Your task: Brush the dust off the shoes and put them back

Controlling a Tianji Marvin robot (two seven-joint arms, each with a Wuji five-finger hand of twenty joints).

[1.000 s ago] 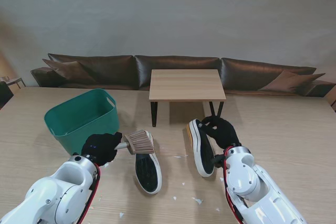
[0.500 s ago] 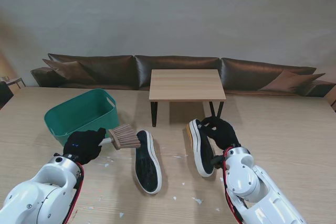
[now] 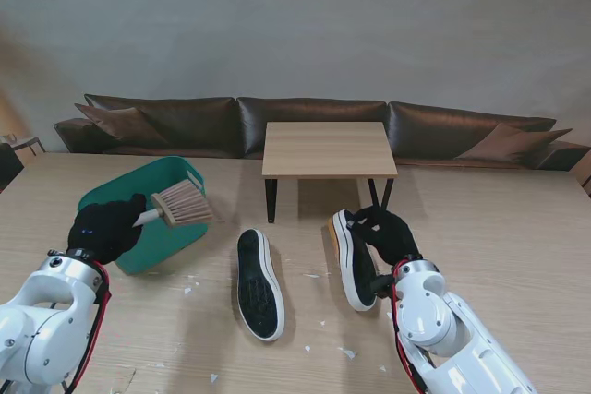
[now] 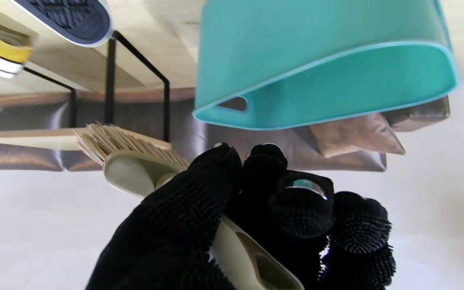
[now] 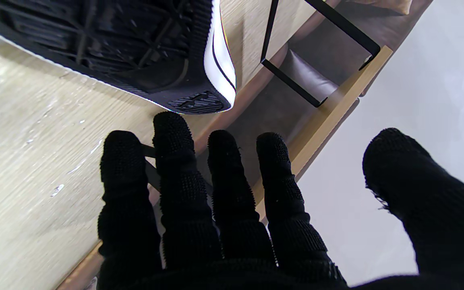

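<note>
Two black sneakers with white rims lie on the wooden table. The left shoe (image 3: 259, 285) lies sole up in the middle, with nothing touching it; its sole (image 4: 71, 16) also shows in the left wrist view. The right shoe (image 3: 355, 260) (image 5: 135, 52) stands tilted on its side. My right hand (image 3: 388, 231) (image 5: 216, 201) is beside its far end, fingers stretched out and apart, holding nothing. My left hand (image 3: 104, 226) (image 4: 256, 213) is shut on the handle of a brush (image 3: 180, 203) (image 4: 123, 153). The brush's tan bristles hang over the right rim of the teal basket (image 3: 125, 198).
The teal basket (image 4: 316, 80) stands at the left of the table. A small wooden table (image 3: 328, 147) with black legs (image 5: 316, 60) stands beyond the shoes, and a brown sofa (image 3: 305, 117) behind it. White dust flecks (image 3: 346, 352) lie on the table nearer to me.
My left hand has carried the brush left and away from the left shoe, up over the basket. The right hand and both shoes have stayed in place.
</note>
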